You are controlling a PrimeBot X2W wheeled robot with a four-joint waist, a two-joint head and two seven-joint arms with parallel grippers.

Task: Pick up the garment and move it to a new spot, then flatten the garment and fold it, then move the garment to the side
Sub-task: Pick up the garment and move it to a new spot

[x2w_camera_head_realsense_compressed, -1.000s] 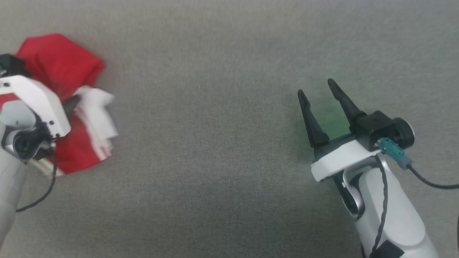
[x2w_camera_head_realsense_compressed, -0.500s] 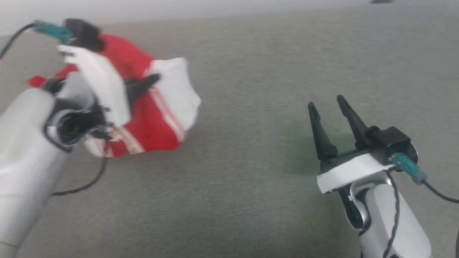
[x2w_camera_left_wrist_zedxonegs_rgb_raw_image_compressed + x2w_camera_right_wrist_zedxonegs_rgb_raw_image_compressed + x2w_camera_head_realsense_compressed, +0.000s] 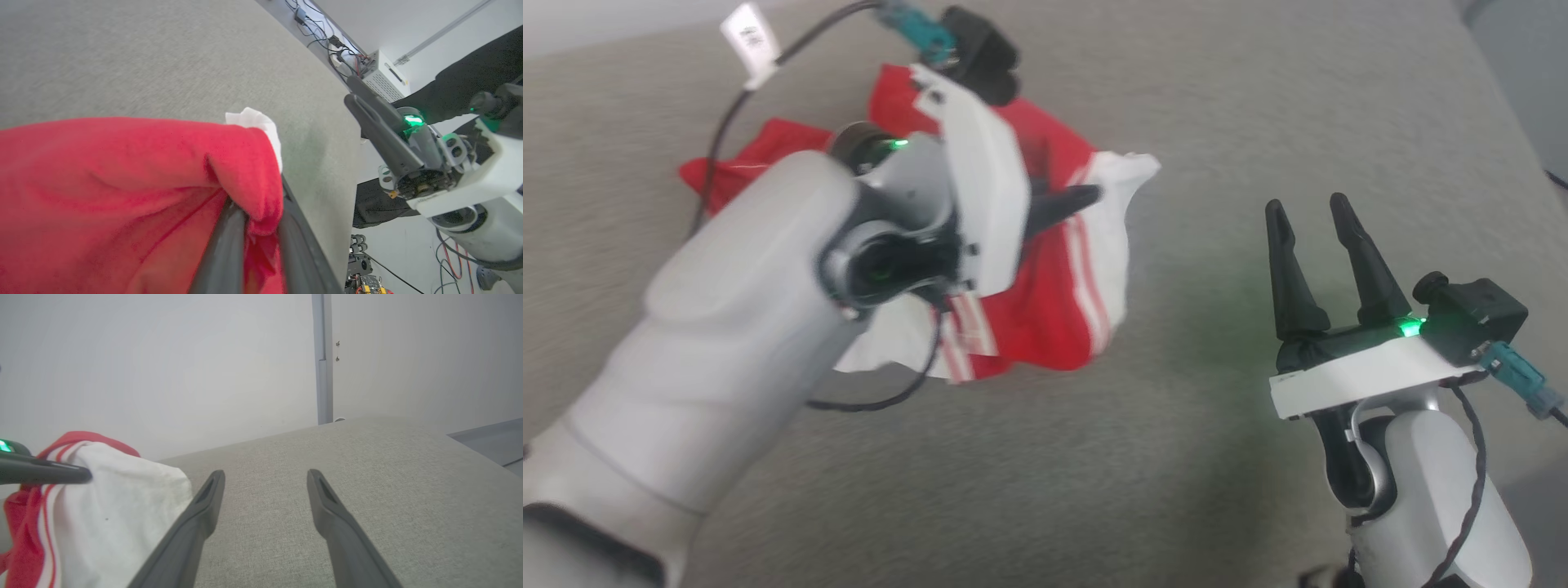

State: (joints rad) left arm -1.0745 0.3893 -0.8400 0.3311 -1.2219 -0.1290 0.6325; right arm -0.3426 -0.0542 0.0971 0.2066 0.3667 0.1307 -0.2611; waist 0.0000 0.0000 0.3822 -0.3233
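The garment (image 3: 1045,310), a red shirt with white sleeves and striped bands, hangs bunched from my left gripper (image 3: 1086,200) above the grey surface, left of centre in the head view. In the left wrist view a red fold of the garment (image 3: 122,183) is pinched between the two dark fingers (image 3: 222,253), so the left gripper (image 3: 259,208) is shut on it. My right gripper (image 3: 1311,216) stands open to the right, apart from the cloth, with nothing between its fingers. The right wrist view has the right gripper (image 3: 265,477) open over bare surface, the garment's white sleeve (image 3: 114,522) at the left.
A grey fabric-covered table (image 3: 1217,490) spreads under both arms; its right edge (image 3: 1499,122) drops to the floor. Past the table's end lie cables and a white box (image 3: 382,75). A white wall with a grey post (image 3: 322,359) stands behind the far edge.
The head camera has shifted. My left gripper has lifted the garment off the surface and carried it rightward, closer to the right gripper. The right gripper has stayed open.
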